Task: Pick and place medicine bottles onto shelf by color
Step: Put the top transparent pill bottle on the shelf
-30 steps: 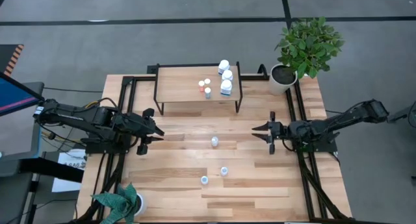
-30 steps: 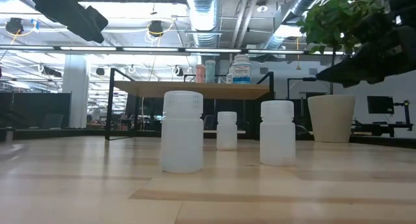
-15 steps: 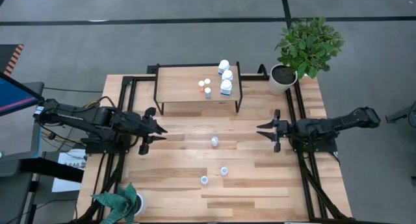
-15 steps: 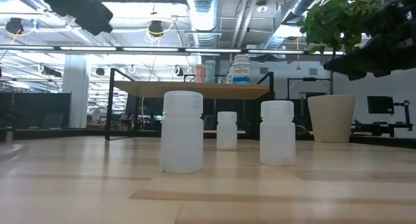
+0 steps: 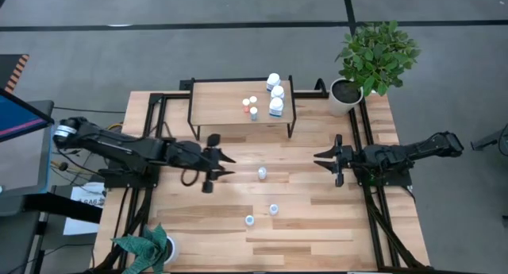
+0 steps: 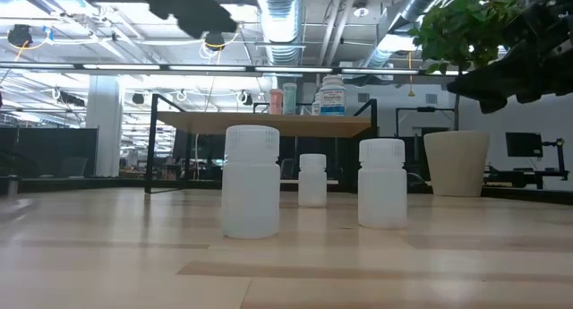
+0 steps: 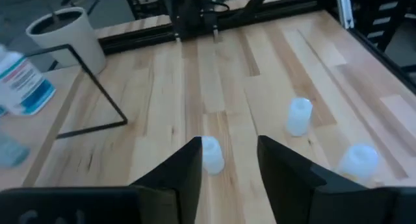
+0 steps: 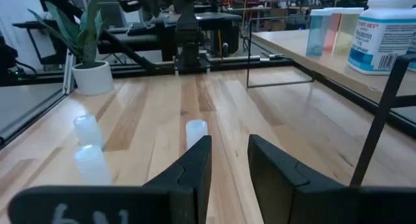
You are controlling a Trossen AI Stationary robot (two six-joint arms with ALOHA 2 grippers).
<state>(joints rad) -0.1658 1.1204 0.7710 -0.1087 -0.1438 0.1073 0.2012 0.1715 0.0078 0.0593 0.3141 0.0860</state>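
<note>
Two black jointed arms [image 5: 119, 151], exposed cables, dark wedge-shaped fingers [image 7: 185, 175].

The light-wood table [image 5: 317, 226] carries a small raised shelf [image 5: 218, 107] on black metal legs at its far edge. On the shelf stand three larger white bottles [image 5: 275, 91] in a row toward its right end, with three tiny bottles [image 5: 250, 106] clustered just beside them. Three small translucent bottles [image 5: 262, 173] stand apart on the bare tabletop in front of the shelf. A potted plant [image 5: 346, 95] occupies the far right corner, another plant pot [image 5: 168, 250] the near left corner
</note>
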